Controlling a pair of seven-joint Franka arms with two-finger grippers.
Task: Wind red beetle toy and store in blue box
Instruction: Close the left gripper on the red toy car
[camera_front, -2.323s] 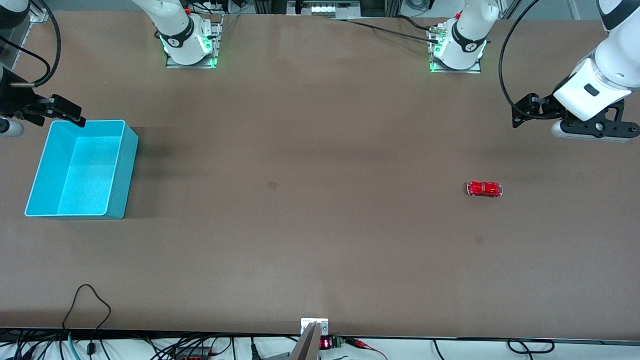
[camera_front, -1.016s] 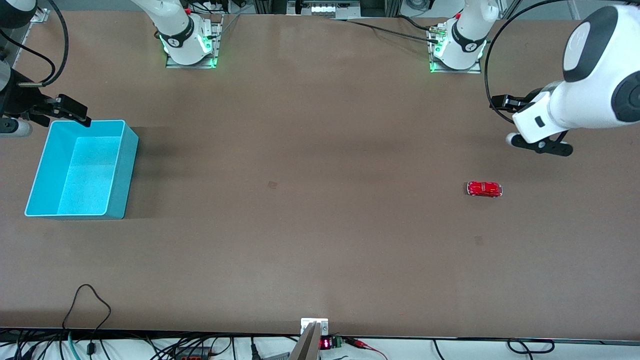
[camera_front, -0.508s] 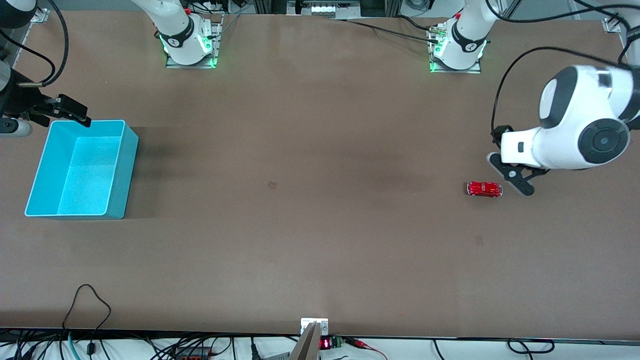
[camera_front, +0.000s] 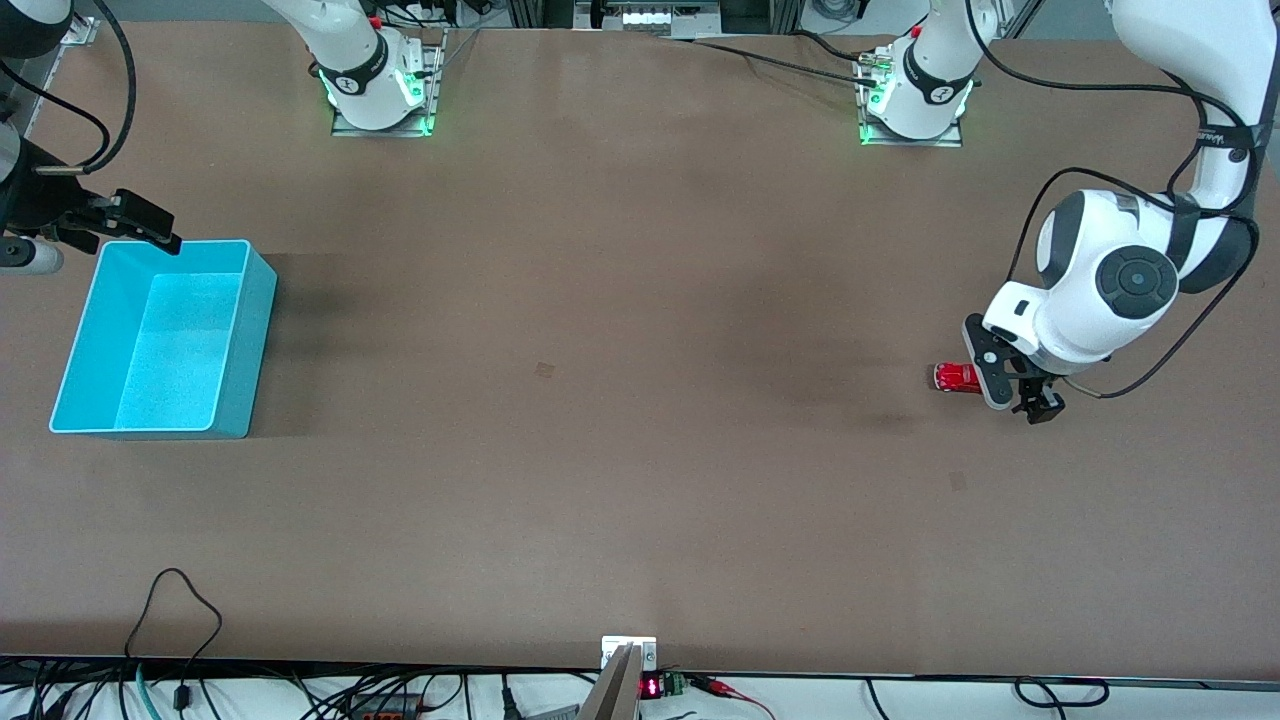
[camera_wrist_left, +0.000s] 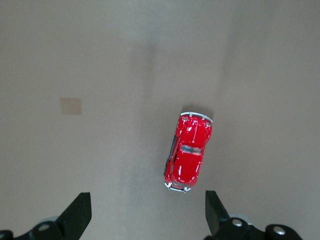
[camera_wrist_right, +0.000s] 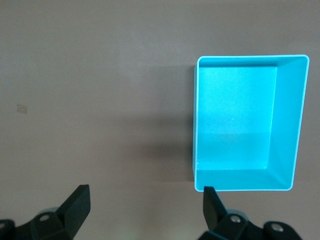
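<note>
We have the left gripper (camera_front: 1012, 394) low over the table (camera_front: 640, 400) at the left arm's end, fingers spread wide and holding nothing; the red beetle toy (camera_wrist_left: 188, 152) sits on the bare table just ahead of the fingertips, not yet between them. In the left wrist view the car lies closer to one finger (camera_wrist_left: 216, 212) than to the other — so we judge the claw is off-centre and needs to slide sideways as well as forward before it closes. The car's long axis runs roughly along the line we reach on, across the gap between the fingers, so a squeeze would land on its two flanks; that suits us.

The right gripper (camera_front: 120, 222) waits well above the rim of the blue box (camera_front: 160, 340) at the right arm's end, fingers likewise apart and empty; the left arm is plainly the nearer one to the toy, which lies well apart from the box.

In the front view the left hand covers one end of the car, leaving more than half of it showing; we cannot see its wheels or any winding mechanism — nor whether a fingertip already touches the table.
</note>
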